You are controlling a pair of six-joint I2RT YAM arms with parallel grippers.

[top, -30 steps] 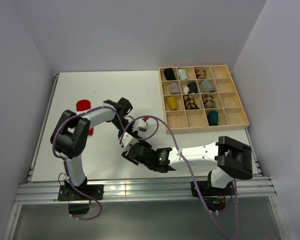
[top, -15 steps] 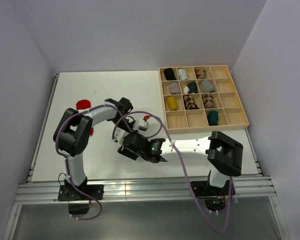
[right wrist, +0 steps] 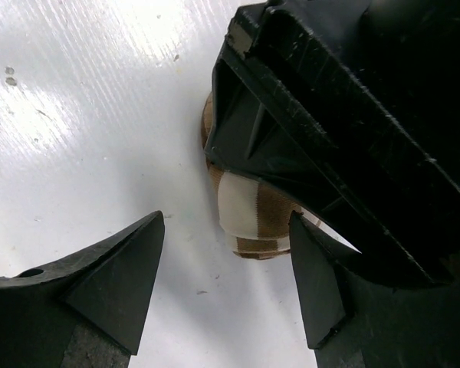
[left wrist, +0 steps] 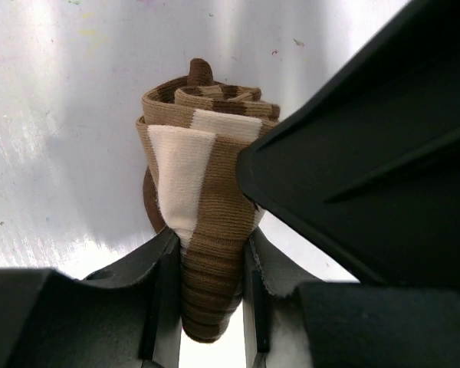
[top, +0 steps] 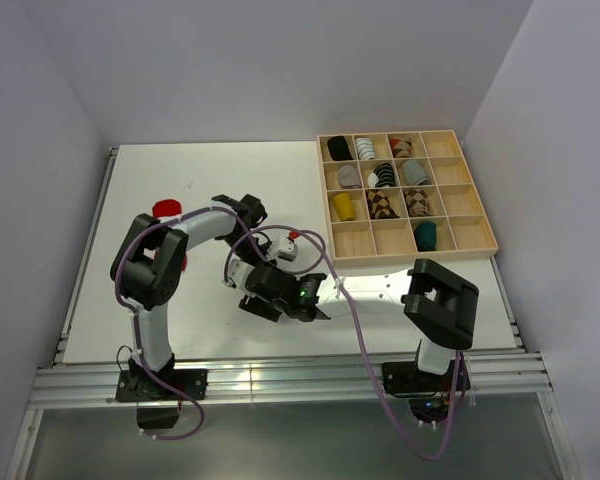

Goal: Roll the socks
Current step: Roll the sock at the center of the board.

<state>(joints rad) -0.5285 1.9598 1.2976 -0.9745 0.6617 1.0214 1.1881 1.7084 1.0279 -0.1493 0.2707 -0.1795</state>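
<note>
The brown-and-cream striped sock is rolled into a tight bundle and stands on the white table. My left gripper is shut on its lower end. In the right wrist view the same roll pokes out from under the left gripper's black body. My right gripper is open just in front of the roll, one finger on each side, not touching it. From above, both grippers meet mid-table, left and right, and hide the roll. The red sock lies at the far left, partly behind the left arm. A dark teal roll sits in the tray.
A wooden compartment tray stands at the back right, holding several sock bundles. The right arm stretches leftward low over the table's near half. Purple cables loop around both arms.
The right arm has swung further left, and its open gripper has closed in on the striped roll. The left gripper has stayed about where it was, shut on the roll.
</note>
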